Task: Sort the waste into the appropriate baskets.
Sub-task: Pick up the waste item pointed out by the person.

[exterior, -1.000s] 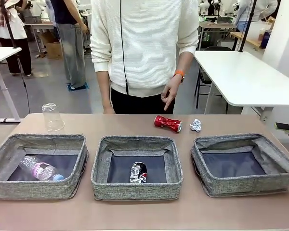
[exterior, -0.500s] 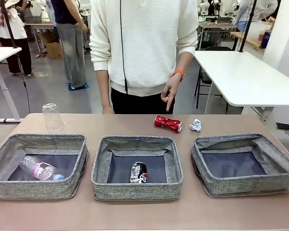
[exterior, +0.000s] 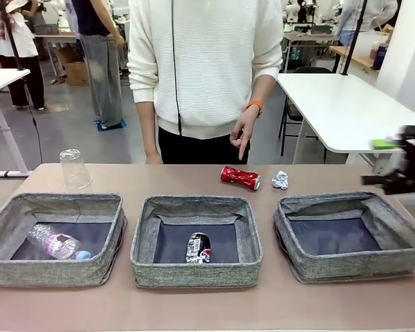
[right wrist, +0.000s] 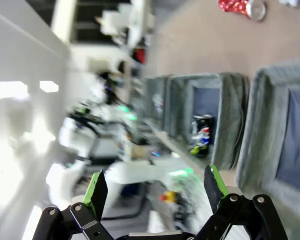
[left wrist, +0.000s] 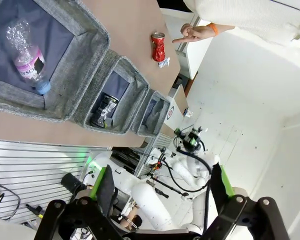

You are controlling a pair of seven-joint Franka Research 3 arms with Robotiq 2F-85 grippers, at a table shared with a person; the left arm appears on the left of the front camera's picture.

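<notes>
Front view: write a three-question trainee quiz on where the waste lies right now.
1. True or false: the crushed red can lies inside a basket.
2. What lies in the middle basket? A) the crushed dark can B) the clear plastic cup C) the crumpled white paper ball
3. Fill in: the clear plastic bottle lies in the basket on the robot's ___ side.

Key: 1 false; 2 A; 3 left.
</notes>
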